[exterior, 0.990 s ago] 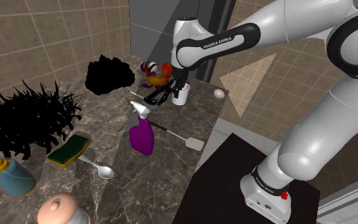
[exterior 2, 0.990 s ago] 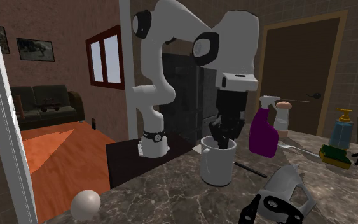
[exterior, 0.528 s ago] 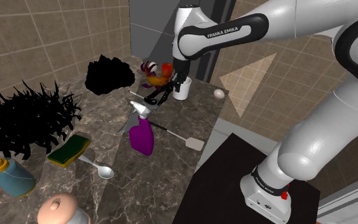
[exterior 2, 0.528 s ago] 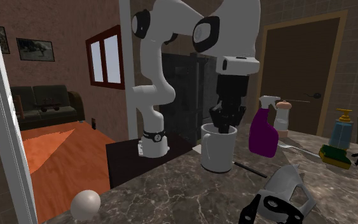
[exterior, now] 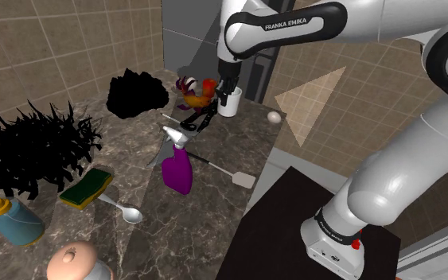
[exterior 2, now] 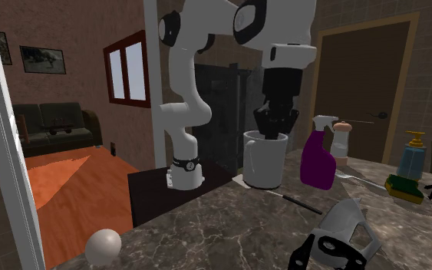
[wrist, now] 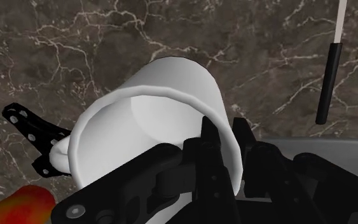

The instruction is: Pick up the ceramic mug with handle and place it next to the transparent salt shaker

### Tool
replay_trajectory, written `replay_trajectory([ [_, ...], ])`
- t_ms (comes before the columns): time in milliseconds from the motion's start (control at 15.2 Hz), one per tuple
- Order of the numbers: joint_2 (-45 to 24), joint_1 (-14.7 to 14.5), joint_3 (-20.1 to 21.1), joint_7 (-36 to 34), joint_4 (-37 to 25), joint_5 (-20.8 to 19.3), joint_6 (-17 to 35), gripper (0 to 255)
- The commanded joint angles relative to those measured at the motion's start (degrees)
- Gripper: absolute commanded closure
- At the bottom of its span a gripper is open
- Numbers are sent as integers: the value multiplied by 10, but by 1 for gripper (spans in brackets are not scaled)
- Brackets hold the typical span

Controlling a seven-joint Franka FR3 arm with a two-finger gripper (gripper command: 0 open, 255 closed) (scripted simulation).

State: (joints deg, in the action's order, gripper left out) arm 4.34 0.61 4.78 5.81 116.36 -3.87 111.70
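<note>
A plain white mug (exterior: 228, 105) with a handle hangs in the air above the far end of the dark marble counter (exterior: 214, 207). My gripper (exterior: 227, 92) is shut on its rim from above, one finger inside and one outside. In the second exterior view the mug (exterior 2: 264, 161) is clear of the counter under the gripper (exterior 2: 275, 132). The wrist view shows the mug (wrist: 165, 89) tilted, with the gripper (wrist: 225, 141) clasping its wall. The salt shaker (exterior: 75, 264), pale with a pinkish cap, stands at the near end of the counter; it is also behind the spray bottle (exterior 2: 341, 143).
A purple spray bottle (exterior: 177, 169), a spatula (exterior: 231, 173), a spoon (exterior: 125, 210), a green and yellow sponge (exterior: 87, 186) and a blue soap bottle (exterior: 12, 219) lie along the counter. A rooster figure (exterior: 195, 94), black tongs (exterior: 192, 122) and a white ball (exterior: 274, 117) are near the mug; spiky black plants (exterior: 35, 147) stand along the wall.
My gripper has risen with the mug, lifting it off the counter. Nothing else has moved.
</note>
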Motion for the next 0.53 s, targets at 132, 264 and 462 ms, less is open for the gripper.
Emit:
replay_trajectory([
  [132,6,0,0,2,-25,1,-31,255],
  [264,8,0,0,4,-38,2,-46,255],
  [462,10,0,0,5,-59,2,-69,255],
])
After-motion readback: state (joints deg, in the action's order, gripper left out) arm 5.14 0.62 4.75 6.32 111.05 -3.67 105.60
